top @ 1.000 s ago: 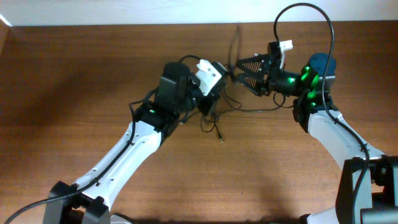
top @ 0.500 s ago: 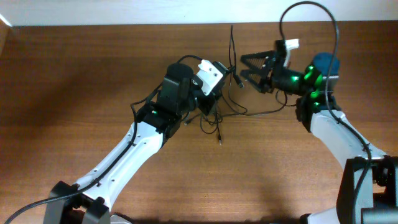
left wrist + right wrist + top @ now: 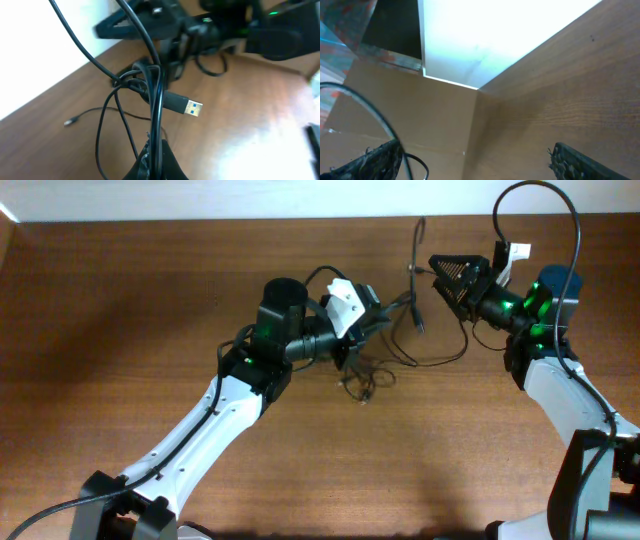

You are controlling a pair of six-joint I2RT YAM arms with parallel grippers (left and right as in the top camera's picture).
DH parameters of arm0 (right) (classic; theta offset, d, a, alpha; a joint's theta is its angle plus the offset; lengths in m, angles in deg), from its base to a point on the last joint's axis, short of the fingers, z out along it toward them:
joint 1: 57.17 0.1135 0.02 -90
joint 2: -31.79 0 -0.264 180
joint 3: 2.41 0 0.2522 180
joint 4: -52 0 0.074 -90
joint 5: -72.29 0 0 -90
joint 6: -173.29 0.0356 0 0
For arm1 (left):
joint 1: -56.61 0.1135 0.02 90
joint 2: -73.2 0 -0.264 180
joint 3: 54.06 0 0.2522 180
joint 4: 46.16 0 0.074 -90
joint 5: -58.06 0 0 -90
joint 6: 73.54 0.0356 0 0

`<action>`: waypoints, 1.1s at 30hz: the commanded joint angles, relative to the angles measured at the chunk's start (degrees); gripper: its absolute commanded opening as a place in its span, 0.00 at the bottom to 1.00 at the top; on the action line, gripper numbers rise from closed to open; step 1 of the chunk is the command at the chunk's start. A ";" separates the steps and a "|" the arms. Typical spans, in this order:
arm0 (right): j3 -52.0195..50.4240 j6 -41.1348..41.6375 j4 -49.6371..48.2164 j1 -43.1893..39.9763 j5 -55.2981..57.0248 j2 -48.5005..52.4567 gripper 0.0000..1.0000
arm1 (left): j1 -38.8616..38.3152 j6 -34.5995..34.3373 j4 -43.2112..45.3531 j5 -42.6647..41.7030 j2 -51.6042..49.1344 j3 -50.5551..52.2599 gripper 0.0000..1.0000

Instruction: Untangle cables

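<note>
Thin black cables (image 3: 362, 378) lie in a loose knot on the wooden table, with one strand (image 3: 418, 250) rising toward the back edge. My left gripper (image 3: 386, 308) is shut on a bundle of these cables (image 3: 156, 100); its own fingers (image 3: 172, 167) pinch the cord at the bottom of the left wrist view. A USB plug (image 3: 191, 107) hangs just past the knot. My right gripper (image 3: 440, 275) stands wide open at the back right, facing the left one. In the right wrist view a cable (image 3: 372, 112) runs beside its left finger (image 3: 375, 160), with nothing between the fingers.
The table's back edge and a white wall (image 3: 300, 200) lie right behind both grippers. A small loose plug (image 3: 68, 121) rests on the table (image 3: 120, 330) near the back. The thick arm cable (image 3: 540, 200) loops above the right arm.
The right gripper has drawn back to the right and toward the wall, staying open. The left gripper swung right with the cables, and the knot shifted right with one strand stretched upward.
</note>
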 commanded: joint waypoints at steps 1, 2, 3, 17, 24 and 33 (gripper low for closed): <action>0.17 -4.31 -1.03 -0.26 -2.29 -1.05 0.94 | 0.04 -0.04 -0.68 -4.94 0.11 0.00 0.00; 0.17 -4.31 -1.44 -0.26 -3.02 -1.05 0.93 | 0.04 -0.04 -1.07 -4.00 0.11 0.00 0.00; 0.17 -4.33 -2.34 -0.26 -3.93 -1.05 0.94 | 0.04 -0.04 -1.60 -2.78 0.11 0.00 0.00; 0.17 -9.86 -7.58 0.31 -16.87 -1.05 0.82 | -0.90 -0.07 -1.79 -0.87 0.11 0.00 0.00; 0.17 -11.78 -7.37 3.30 -17.68 -1.05 0.51 | -2.75 -0.09 -0.44 -0.90 0.11 0.00 0.00; 0.17 -9.31 -7.63 3.23 -15.93 -1.05 0.04 | -2.75 -0.09 -0.85 -0.87 0.11 0.00 0.00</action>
